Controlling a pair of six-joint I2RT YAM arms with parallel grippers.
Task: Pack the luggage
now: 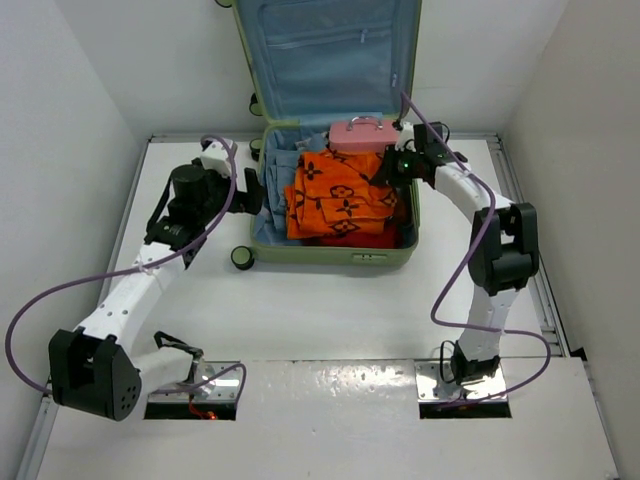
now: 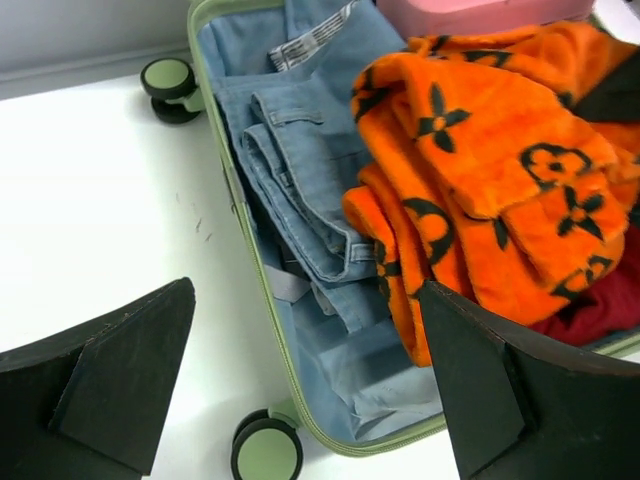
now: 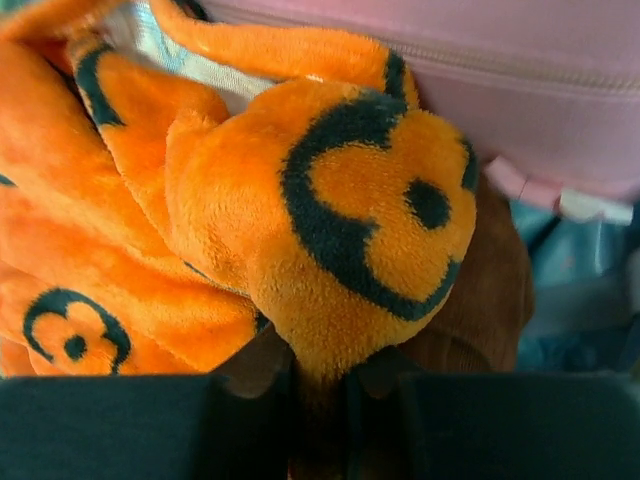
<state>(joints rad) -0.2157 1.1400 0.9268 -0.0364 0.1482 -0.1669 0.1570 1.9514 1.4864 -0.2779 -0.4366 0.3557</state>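
While the right gripper is clamped tight on a fold of orange plush cloth with black flower marks, it sits inside the open light green hard-shell suitcase at the table's far middle, near its right wall, beside the small pink boxy case. The left gripper hangs spread wide, holding nothing, over the suitcase's left rim and folded blue jeans. The white tabletop stretches leftward.

The luggage, a large light green hard-shell suitcase, lies open at the far middle of the surface, its blue-lined lid upright, holding folded clothes.
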